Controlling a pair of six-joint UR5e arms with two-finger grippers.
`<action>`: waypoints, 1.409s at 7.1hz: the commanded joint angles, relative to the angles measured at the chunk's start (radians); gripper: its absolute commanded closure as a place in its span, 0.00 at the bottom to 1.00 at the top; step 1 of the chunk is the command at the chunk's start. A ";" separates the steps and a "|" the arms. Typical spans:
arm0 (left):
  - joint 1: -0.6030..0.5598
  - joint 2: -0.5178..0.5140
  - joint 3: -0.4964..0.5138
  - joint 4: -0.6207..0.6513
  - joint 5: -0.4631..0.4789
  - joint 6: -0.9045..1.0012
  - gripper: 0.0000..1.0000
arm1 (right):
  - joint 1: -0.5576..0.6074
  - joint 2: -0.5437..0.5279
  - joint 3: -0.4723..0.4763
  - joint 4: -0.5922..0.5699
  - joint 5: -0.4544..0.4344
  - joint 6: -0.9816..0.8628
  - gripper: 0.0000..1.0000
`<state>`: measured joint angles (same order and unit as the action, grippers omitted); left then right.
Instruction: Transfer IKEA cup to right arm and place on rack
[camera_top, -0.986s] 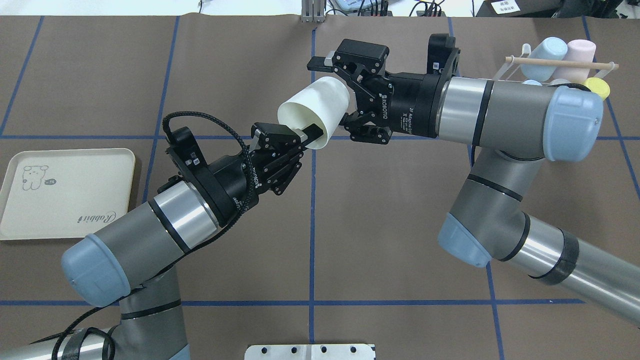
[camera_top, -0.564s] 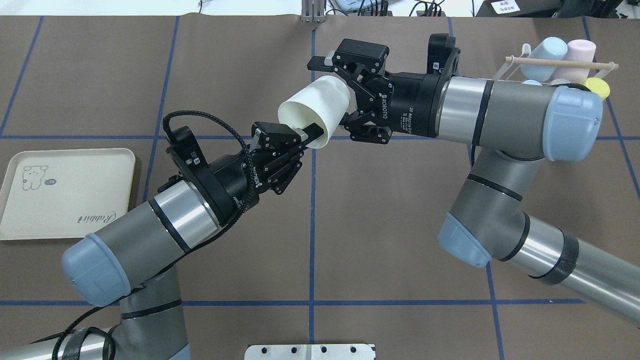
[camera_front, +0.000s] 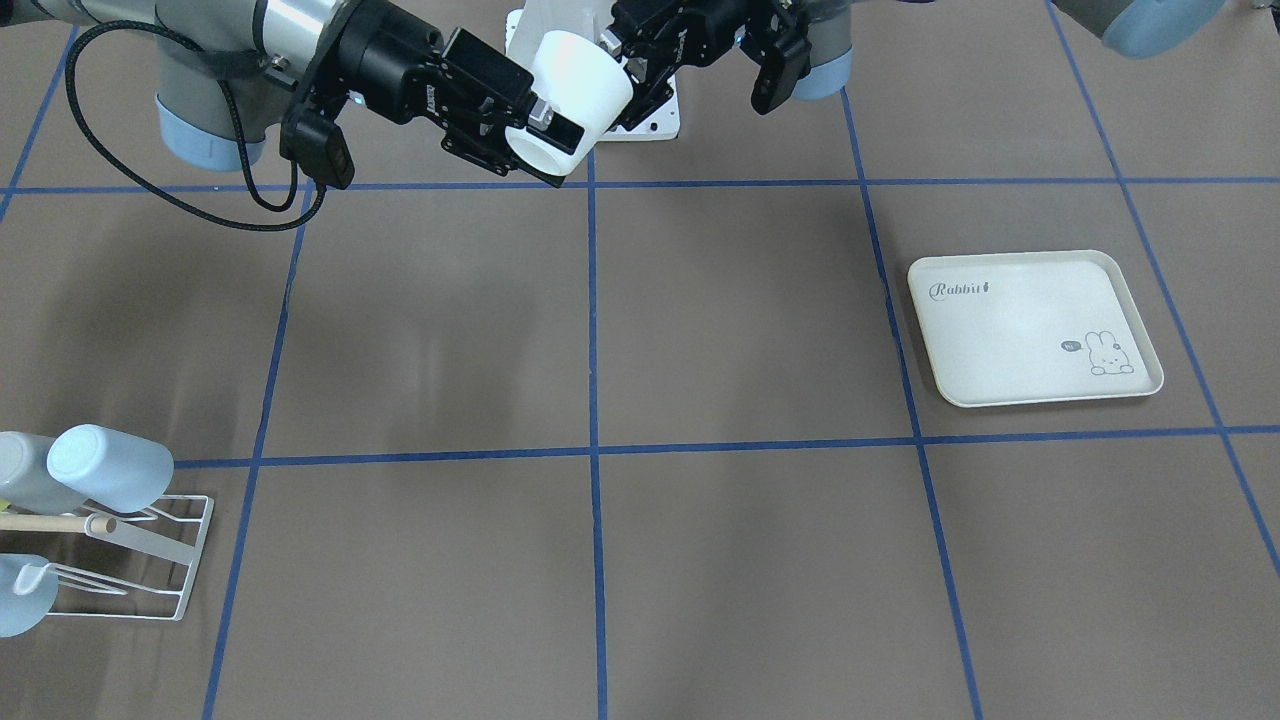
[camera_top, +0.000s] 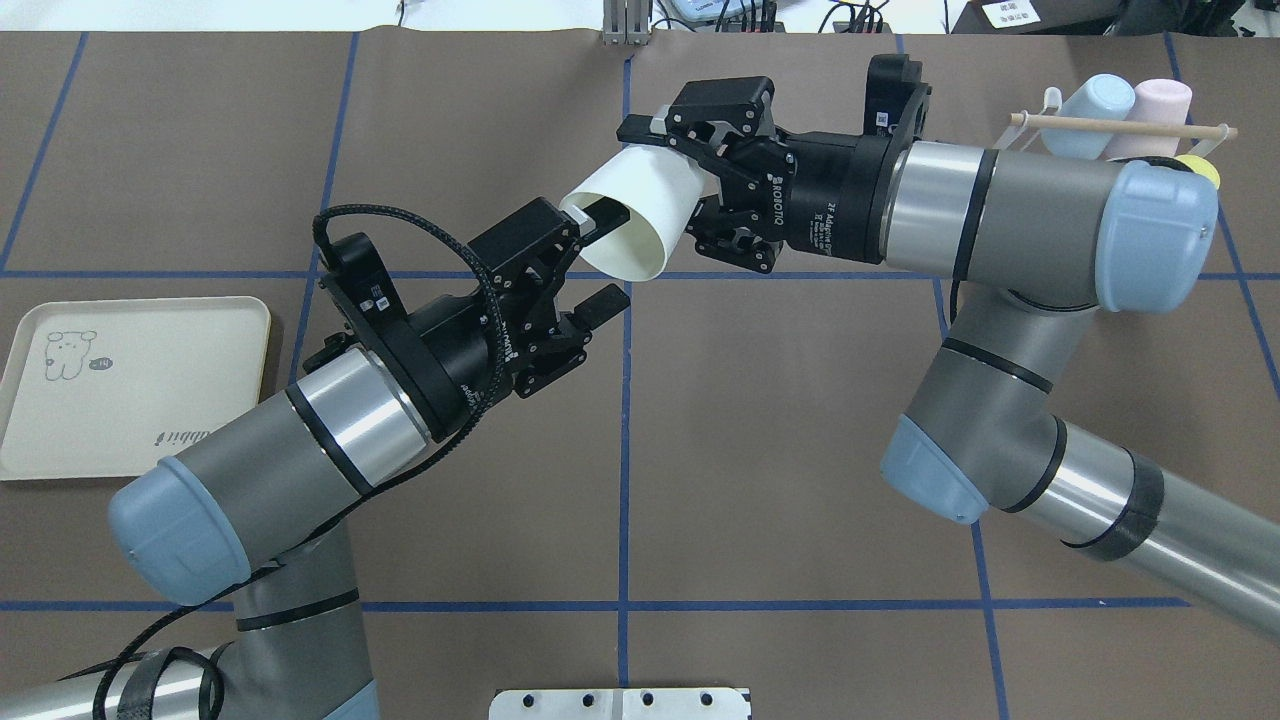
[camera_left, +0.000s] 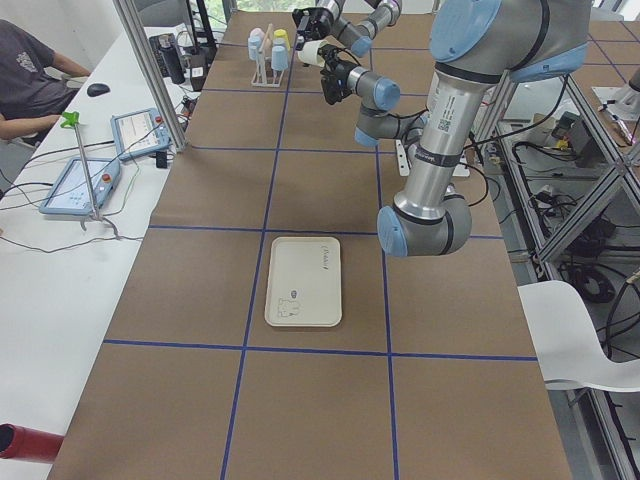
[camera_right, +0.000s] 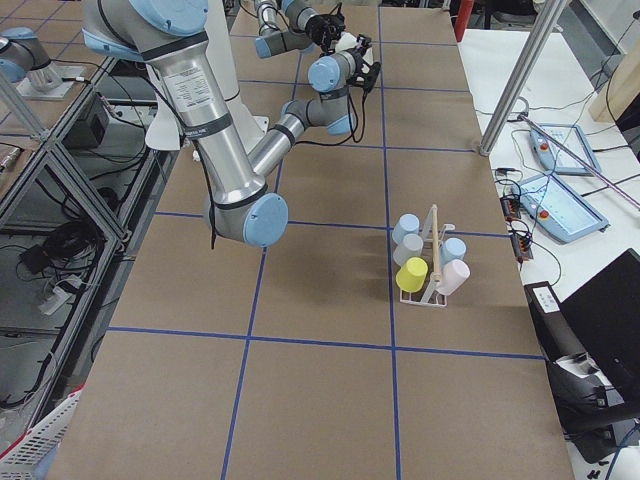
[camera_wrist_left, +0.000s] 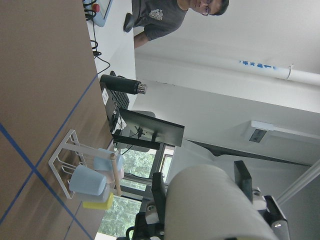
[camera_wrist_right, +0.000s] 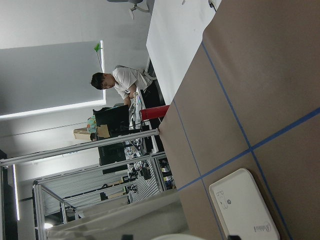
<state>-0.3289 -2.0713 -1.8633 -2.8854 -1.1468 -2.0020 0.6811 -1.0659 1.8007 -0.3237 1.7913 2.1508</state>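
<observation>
The white IKEA cup (camera_top: 632, 212) hangs sideways in the air over the table's middle, its mouth toward my left arm. My right gripper (camera_top: 672, 184) is shut on the cup's closed end, one finger on each side. My left gripper (camera_top: 606, 256) stands open at the cup's mouth, one finger inside and the other below the rim. The front-facing view shows the cup (camera_front: 572, 92) held by the right gripper (camera_front: 548, 112). The white wire rack (camera_top: 1120, 128) with its wooden rod stands at the far right, behind my right arm.
A light blue cup (camera_top: 1085, 102), a pink cup (camera_top: 1152, 108) and a yellow cup (camera_top: 1200, 172) sit on the rack. The cream rabbit-print tray (camera_top: 130, 390) lies at the left edge. A person (camera_left: 30, 75) sits beyond the table's far side.
My left gripper has opened and let go of the cup's rim. The right gripper has shut on the cup.
</observation>
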 joint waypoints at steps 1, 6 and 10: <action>-0.001 0.000 -0.001 0.002 -0.001 0.014 0.00 | 0.053 -0.008 -0.012 -0.006 -0.003 -0.050 1.00; -0.015 0.001 -0.002 0.158 -0.004 0.143 0.00 | 0.230 0.000 -0.121 -0.177 -0.036 -0.358 1.00; -0.067 0.003 -0.117 0.701 -0.011 0.329 0.00 | 0.233 -0.031 -0.127 -0.360 -0.247 -0.684 1.00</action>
<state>-0.3783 -2.0696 -1.9256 -2.3877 -1.1527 -1.7311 0.9132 -1.0860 1.6740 -0.6486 1.6095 1.5370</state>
